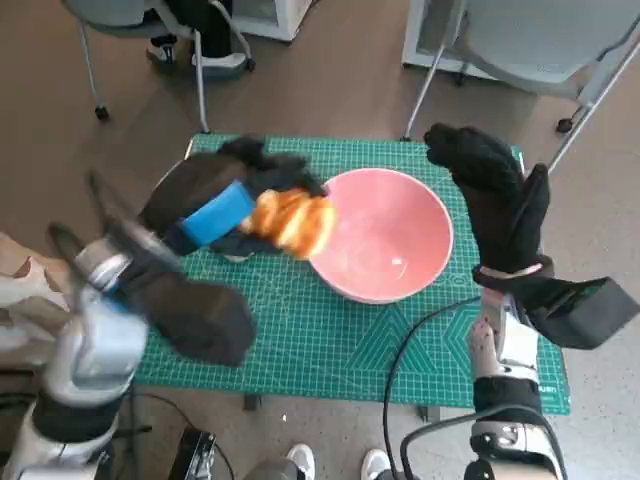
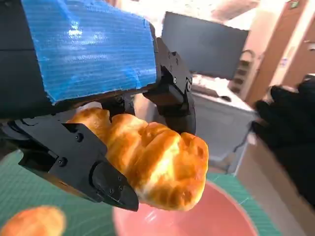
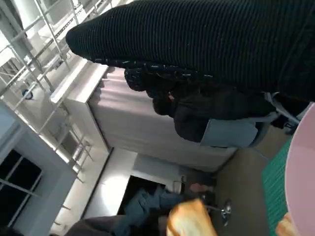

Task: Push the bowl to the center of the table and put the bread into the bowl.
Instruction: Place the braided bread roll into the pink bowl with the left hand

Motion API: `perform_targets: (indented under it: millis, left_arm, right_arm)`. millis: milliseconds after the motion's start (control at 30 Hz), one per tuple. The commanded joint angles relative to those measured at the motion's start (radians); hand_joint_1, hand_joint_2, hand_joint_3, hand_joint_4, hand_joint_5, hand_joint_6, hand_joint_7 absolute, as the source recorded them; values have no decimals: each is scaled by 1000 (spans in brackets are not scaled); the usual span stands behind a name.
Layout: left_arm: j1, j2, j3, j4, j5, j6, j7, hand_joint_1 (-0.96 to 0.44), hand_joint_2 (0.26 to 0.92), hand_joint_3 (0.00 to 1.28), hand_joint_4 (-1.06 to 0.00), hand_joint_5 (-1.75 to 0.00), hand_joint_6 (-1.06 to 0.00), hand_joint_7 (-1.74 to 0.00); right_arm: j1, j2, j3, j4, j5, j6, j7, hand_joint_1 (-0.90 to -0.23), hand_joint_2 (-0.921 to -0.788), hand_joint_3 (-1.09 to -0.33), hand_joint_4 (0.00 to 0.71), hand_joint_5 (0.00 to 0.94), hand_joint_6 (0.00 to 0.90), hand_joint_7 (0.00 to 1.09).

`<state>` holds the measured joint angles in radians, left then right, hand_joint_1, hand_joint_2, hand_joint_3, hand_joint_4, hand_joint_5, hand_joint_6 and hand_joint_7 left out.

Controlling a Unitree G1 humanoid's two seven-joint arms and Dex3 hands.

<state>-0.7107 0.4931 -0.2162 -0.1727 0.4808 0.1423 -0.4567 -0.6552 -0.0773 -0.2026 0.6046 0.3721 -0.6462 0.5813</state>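
Bread, a golden-brown glazed roll, is gripped between the black fingers of the blue-taped left hand and is held in the air at the left rim of the wide pink bowl. The bowl is seated near the middle of the green gridded cutting mat. A second golden roll is seen lying on the mat in the left wrist view. The black-gloved right hand is raised beside the bowl's right rim, fingers extended, nothing grasped.
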Motion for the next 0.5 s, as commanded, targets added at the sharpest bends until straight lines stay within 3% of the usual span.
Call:
perform_targets:
  millis: [33,500]
  left_arm:
    - [-112,-50,-54,123,33,-21,17,2,902,15,-798,-1085,-721,-1028]
    - [-324,-181,-145,500,48,-111,55,1,913,13,-760,-1123,-710,-1047]
  right_arm:
    - [20,-5,-5,5,6,8,0,-639,-921,-746,234,2,50,512]
    - [54,-8,-20,-27,2,10,-17,-639,-921,-744,243,5,65,520]
